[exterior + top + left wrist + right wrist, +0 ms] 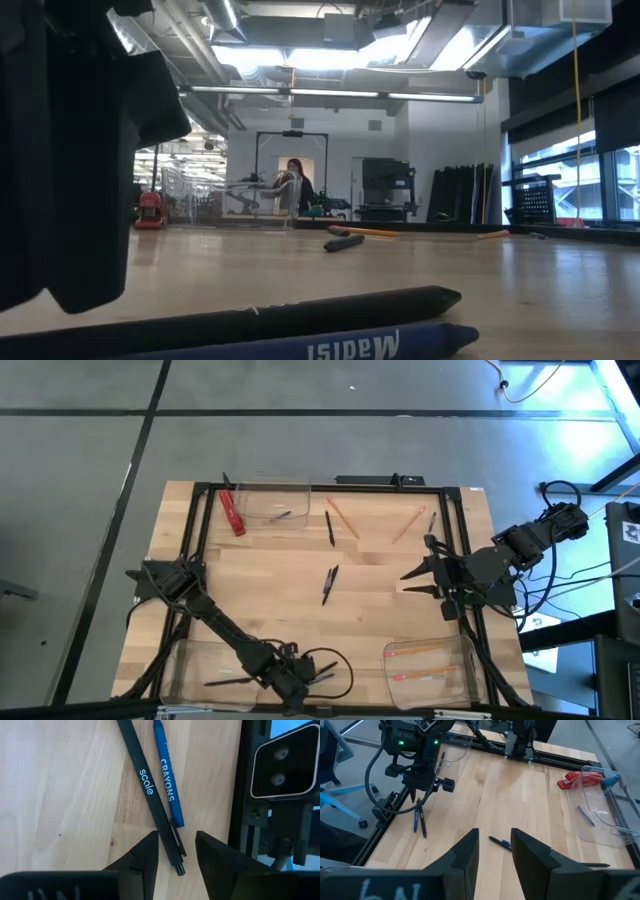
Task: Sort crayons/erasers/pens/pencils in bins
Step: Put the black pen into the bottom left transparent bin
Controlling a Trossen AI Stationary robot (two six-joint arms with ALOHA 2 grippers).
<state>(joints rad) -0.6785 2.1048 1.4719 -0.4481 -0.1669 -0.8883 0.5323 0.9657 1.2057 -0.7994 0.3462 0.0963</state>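
Straddling the clip end of a black pen [152, 802], the left gripper [176, 851] sits low at the near table edge, jaws narrow-open, nothing held. A blue crayon [166, 775] lies touching the pen on one side. Risk: closing here could pinch both, or nudge the crayon so it rides along into the wrong bin [200, 670]. In the left wrist view the pen's long axis runs diagonally away from the fingers, clip end nearest; the crayon is almost parallel. The right gripper [418, 575] waits open at the right side.
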